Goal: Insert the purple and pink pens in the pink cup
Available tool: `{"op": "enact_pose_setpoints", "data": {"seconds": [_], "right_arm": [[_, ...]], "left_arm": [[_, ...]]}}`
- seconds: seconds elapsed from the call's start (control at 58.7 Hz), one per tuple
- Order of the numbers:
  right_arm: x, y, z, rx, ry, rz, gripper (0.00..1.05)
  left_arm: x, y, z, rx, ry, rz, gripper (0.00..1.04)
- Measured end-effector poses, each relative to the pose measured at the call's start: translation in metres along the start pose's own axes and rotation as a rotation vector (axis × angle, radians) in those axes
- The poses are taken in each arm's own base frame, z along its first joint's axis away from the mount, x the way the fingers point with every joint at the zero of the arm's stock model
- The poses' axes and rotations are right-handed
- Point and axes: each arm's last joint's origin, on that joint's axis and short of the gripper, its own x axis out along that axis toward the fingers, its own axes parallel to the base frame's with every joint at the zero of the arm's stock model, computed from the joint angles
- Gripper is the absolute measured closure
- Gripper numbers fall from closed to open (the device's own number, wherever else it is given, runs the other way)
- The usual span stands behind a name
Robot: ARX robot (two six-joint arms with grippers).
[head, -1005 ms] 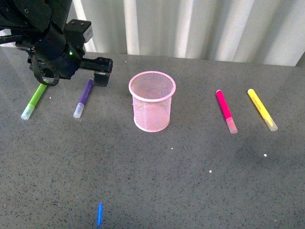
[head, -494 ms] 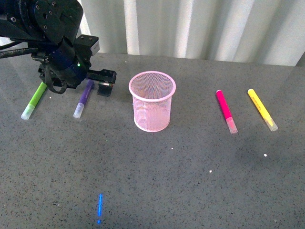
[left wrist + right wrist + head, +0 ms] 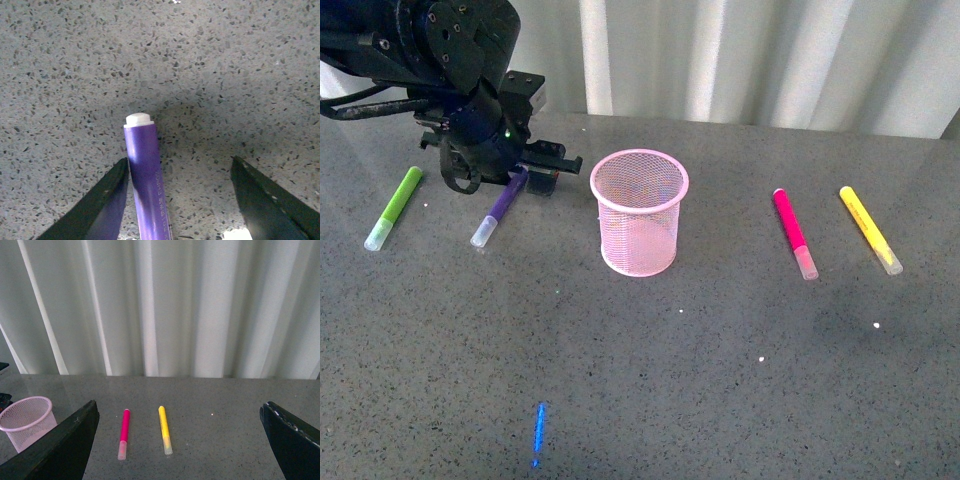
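purple pen (image 3: 498,211) flat, left | pink pen (image 3: 794,233) flat, right | pink cup (image 3: 639,235) upright, between

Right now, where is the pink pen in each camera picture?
Front view: the pink pen lies right of the pink cup.
Left wrist view: not in it; the purple pen shows instead.
Right wrist view: the pink pen lies between the pink cup and the yellow marker.
Shared landmark: that yellow marker, beside it in both.

Purple pen (image 3: 498,211) far end visible in left wrist view.

Four pens: purple pen (image 3: 498,211), pink pen (image 3: 791,229), green pen (image 3: 394,208), yellow pen (image 3: 868,228). One pink cup (image 3: 638,236).
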Motion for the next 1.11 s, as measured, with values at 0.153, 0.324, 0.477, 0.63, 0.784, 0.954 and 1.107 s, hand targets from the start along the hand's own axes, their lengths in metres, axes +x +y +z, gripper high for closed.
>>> {"op": "enact_pose_setpoints", "data": {"seconds": [0.153,0.324,0.477,0.63,0.784,0.954,1.107], "right_arm": [[0.000,0.000,0.000,0.000,0.000,0.000,0.07],[0.000,0.000,0.000,0.000,0.000,0.000,0.07],[0.000,0.000,0.000,0.000,0.000,0.000,0.07],[0.000,0.000,0.000,0.000,0.000,0.000,0.07],[0.000,0.000,0.000,0.000,0.000,0.000,0.07],[0.000,0.000,0.000,0.000,0.000,0.000,0.07],[0.000,0.000,0.000,0.000,0.000,0.000,0.07]], "left_arm": [[0.000,-0.005,-0.004,0.001,0.007,-0.002,0.72],[-0.008,-0.007,-0.011,0.002,0.018,0.000,0.92],[-0.016,-0.005,-0.016,-0.009,-0.004,0.020,0.92],[-0.035,-0.001,-0.013,-0.005,-0.105,0.087,0.92],[-0.081,0.002,0.007,-0.014,-0.377,0.155,0.92],[-0.141,-0.021,0.017,-0.117,-0.789,0.165,0.92],[-0.154,-0.096,-0.013,-0.345,-0.980,-0.005,0.92]]}}
